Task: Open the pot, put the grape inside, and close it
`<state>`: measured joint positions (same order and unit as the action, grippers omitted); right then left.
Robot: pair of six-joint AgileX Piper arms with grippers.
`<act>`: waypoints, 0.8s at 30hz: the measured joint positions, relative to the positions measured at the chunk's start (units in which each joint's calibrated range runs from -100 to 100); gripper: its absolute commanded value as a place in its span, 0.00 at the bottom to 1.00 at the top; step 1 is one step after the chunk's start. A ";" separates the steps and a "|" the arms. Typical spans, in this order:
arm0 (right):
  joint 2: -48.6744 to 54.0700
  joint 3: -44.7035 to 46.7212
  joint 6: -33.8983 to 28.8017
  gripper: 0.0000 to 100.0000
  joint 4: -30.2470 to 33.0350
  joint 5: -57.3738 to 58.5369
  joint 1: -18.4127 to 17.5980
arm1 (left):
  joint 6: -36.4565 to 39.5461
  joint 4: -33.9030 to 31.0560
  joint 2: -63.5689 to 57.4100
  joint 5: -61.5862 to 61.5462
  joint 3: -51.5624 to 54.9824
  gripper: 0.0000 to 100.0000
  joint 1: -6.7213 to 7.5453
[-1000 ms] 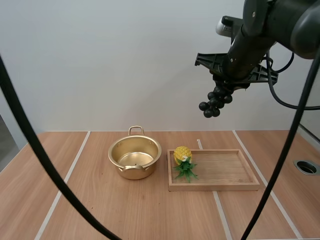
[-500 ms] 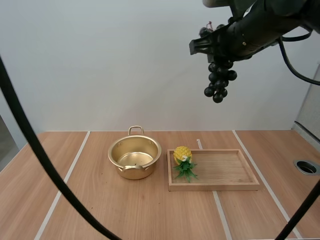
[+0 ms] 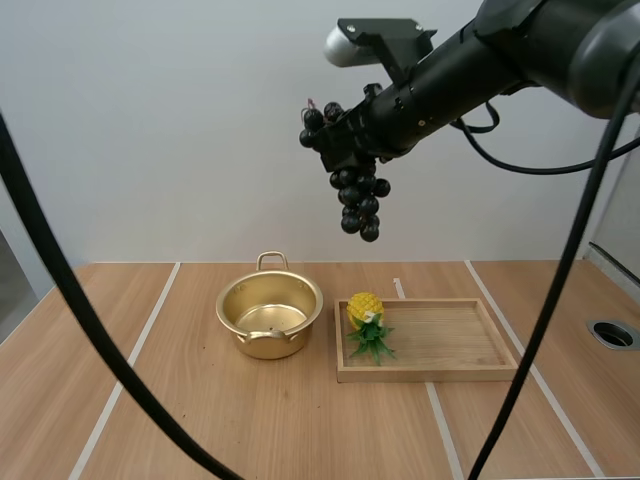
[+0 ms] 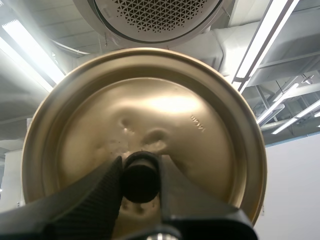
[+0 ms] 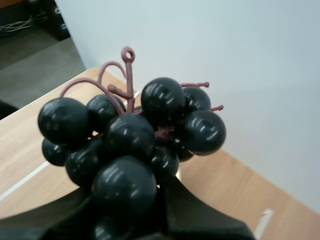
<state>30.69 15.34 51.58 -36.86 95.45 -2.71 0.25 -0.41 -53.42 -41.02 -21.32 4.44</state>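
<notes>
Grapes [image 3: 358,197] hang below right hand [image 3: 337,138], apparently pinched near the stem.

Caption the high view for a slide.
Right gripper holds the grape bunch high in the air; lidless pot and wooden tray sit on the table.

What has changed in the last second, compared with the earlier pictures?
The right gripper, shut on the grapes, swung them leftward in the high view, toward the open pot. Pot, wooden tray and toy pineapple stayed put. The left gripper holds the lid.
</notes>
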 measured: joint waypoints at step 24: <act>-23.17 0.00 -3.04 0.00 10.84 -4.85 -15.06 | 0.00 -0.10 0.00 0.00 0.00 0.00 0.00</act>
<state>7.52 15.34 48.54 -26.01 90.60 -17.78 0.25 -0.51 -53.42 -41.02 -21.32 4.44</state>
